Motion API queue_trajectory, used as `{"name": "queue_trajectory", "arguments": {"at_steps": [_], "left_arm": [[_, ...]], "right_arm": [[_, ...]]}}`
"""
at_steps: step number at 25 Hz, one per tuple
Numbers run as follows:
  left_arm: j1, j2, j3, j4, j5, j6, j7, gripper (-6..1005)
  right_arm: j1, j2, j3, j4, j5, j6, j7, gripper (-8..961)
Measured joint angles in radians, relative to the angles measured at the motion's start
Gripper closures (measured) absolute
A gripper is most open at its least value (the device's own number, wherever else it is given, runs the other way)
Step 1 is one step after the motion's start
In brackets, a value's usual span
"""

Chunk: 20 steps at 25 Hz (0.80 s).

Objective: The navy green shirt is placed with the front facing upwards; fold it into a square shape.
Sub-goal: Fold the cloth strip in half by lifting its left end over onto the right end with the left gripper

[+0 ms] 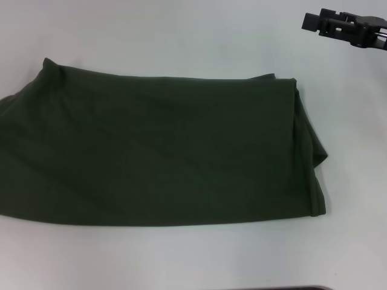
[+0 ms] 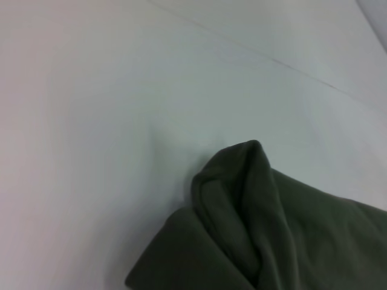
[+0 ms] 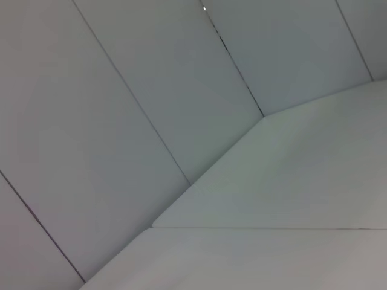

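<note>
Shirt (image 1: 163, 151): dark olive-green, folded into a wide band that lies flat on the white table (image 1: 181, 36), filling the middle of the head view and running off its left edge. No lettering or collar shows on the upper face. Its far edge is a fairly straight fold; its near edge curves gently. At the right end the layers are stacked unevenly, with a hemmed edge and a small flap sticking out toward the right. The left wrist view shows one bunched, rolled corner of the shirt (image 2: 254, 223) pinched in the left gripper's jaws.

Right gripper (image 1: 311, 23) hangs over bare table at the far right, well apart from the shirt and holding nothing; whether its jaws are parted I cannot tell. The left gripper is out of sight.
</note>
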Motion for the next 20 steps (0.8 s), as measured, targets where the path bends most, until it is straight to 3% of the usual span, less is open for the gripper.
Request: {"name": "queue_trajectory", "arguments": {"at_steps": [12, 20], "left_arm": [[-0.022, -0.012, -0.061, 0.037, -0.108, 0.169, 0.009, 970], [-0.059, -0.041, -0.058, 0.05, -0.199, 0.247, 0.009, 970]], "right_arm": [[-0.003, 0.001, -0.001, 0.0, 0.001, 0.002, -0.008, 47], [-0.006, 0.001, -0.001, 0.0, 0.003, 0.003, -0.009, 47]]}}
